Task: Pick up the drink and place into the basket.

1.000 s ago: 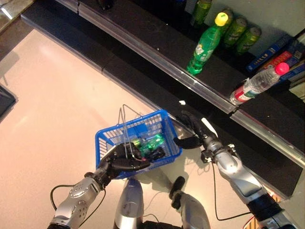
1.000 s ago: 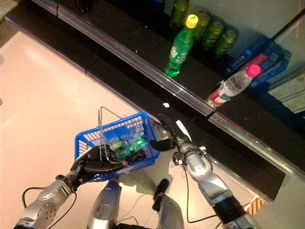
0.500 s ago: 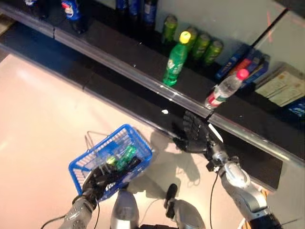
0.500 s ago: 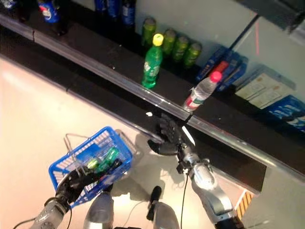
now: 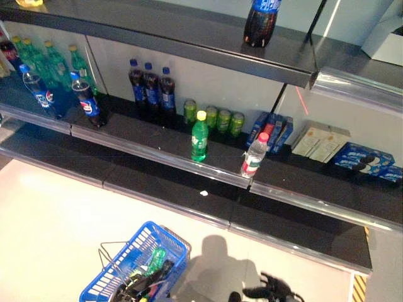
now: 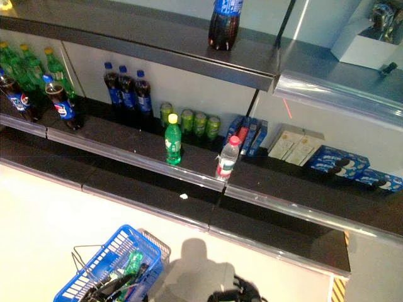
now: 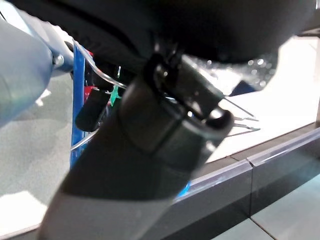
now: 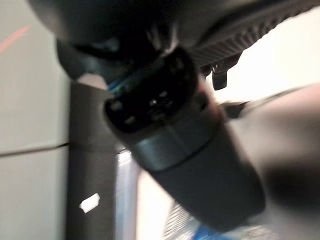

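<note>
Left hand (image 5: 135, 290) of mine is curled round the thin wire handle (image 5: 110, 257) of the blue plastic basket (image 5: 157, 242), so it hangs low over the pale floor (image 5: 56, 207). A green drink bottle (image 5: 154, 259) lies inside it. My right hand (image 5: 267, 293) shows at the frame's bottom; its fingers stand spread open. On the dark shelf (image 5: 157, 154), a green yellow-capped bottle (image 5: 199, 136) and a clear pink-capped bottle (image 5: 254, 155) stand near the front edge, small green cans (image 5: 217, 118) behind. Nothing blocks them.
</note>
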